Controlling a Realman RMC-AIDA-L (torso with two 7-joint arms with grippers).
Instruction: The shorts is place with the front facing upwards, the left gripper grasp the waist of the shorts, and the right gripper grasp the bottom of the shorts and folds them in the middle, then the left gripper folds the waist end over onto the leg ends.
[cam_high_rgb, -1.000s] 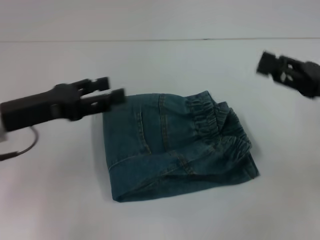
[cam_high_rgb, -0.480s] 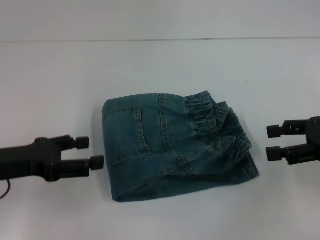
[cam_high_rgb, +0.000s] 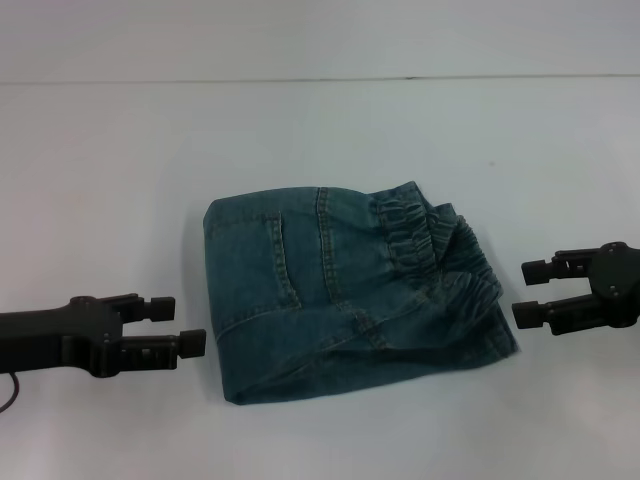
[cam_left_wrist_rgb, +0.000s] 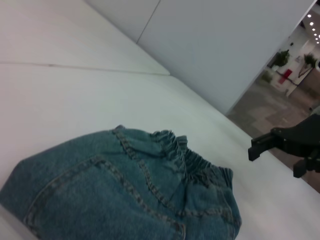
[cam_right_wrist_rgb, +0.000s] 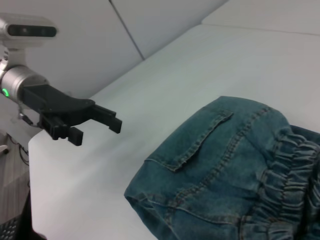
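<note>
Shorts (cam_high_rgb: 350, 295) lie mid-table (cam_high_rgb: 300, 130), folded into compact bundle, elastic waist bunched on right side over leg ends. Left gripper (cam_high_rgb: 185, 322) beside bundle's left edge, apart from it, fingers parted, empty. Right gripper (cam_high_rgb: 530, 292) just off right edge, fingers parted, empty. Judgement: both folds look done; next move only calls for arms clearing away.

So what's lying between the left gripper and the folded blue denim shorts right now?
Nothing: in the head view, only bare white table separates the open left gripper from the folded blue denim shorts.
</note>
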